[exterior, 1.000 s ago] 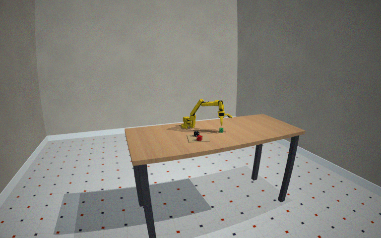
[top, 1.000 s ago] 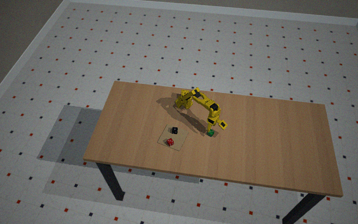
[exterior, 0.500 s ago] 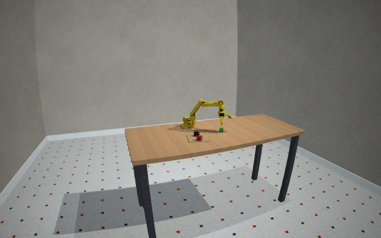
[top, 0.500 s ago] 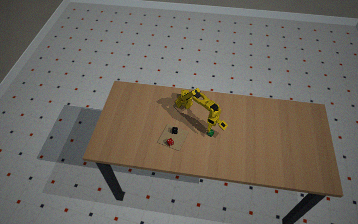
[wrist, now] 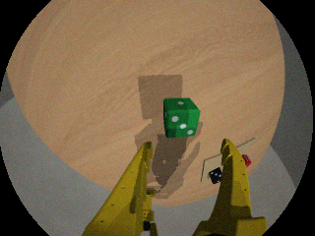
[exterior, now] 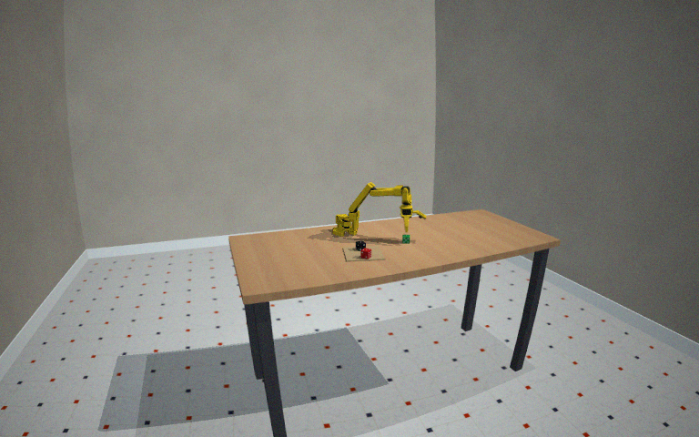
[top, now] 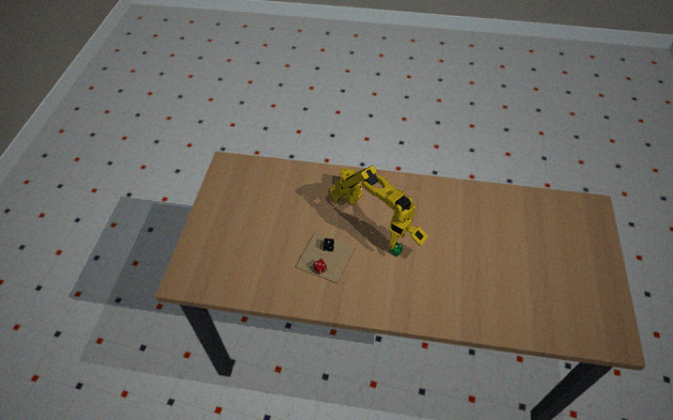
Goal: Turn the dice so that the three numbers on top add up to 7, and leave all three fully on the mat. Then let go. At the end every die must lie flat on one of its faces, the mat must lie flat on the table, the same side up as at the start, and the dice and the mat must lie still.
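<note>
A green die (top: 396, 249) (exterior: 406, 238) (wrist: 181, 118) lies flat on the bare wooden table (top: 506, 258), to the right of the mat and apart from it. My gripper (top: 394, 241) (exterior: 406, 227) (wrist: 187, 149) points down just above this die. It is partly open and empty, with its two yellow fingers clear of the die. A black die (top: 327, 243) (exterior: 360, 245) (wrist: 215, 175) and a red die (top: 319, 266) (exterior: 366, 252) (wrist: 246, 159) lie on the small tan mat (top: 341, 258) (exterior: 349, 256). The black die is toward the back of the mat and the red die toward the front.
The arm's base (top: 345, 189) (exterior: 344, 224) stands at the back of the table, behind the mat. The table's front edge (top: 396, 332) runs well in front of the mat. A tiled floor lies below.
</note>
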